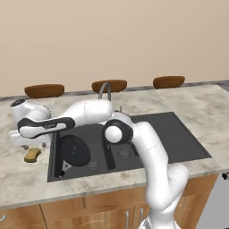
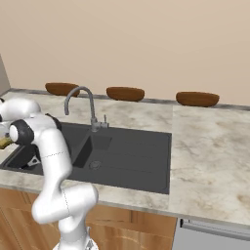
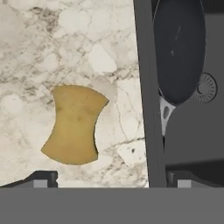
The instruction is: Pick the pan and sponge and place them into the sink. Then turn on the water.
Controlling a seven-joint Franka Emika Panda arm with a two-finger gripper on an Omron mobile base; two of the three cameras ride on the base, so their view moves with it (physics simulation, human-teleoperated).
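Note:
The yellow-tan sponge [image 1: 32, 154] lies on the marble counter just left of the sink [image 1: 179, 134]. My gripper [image 1: 34, 146] hangs directly over it, open, with nothing between the fingers. In the hand view the sponge [image 3: 75, 124] sits left of centre, above the gripper [image 3: 113, 179], whose two fingertips stand wide apart. The black pan [image 1: 74, 151] rests in the sink's left basin. The hand view shows the pan [image 3: 179, 48] beyond the sink rim [image 3: 146, 87], its handle pointing back toward the hand. No water runs from the faucet [image 1: 103, 89].
Three brown stool backs show behind the far edge of the counter. The gooseneck faucet [image 2: 80, 95] stands behind the sink [image 2: 127, 156]. My arm stretches across the basins toward the left. Marble counter extends to the right of the drainboard.

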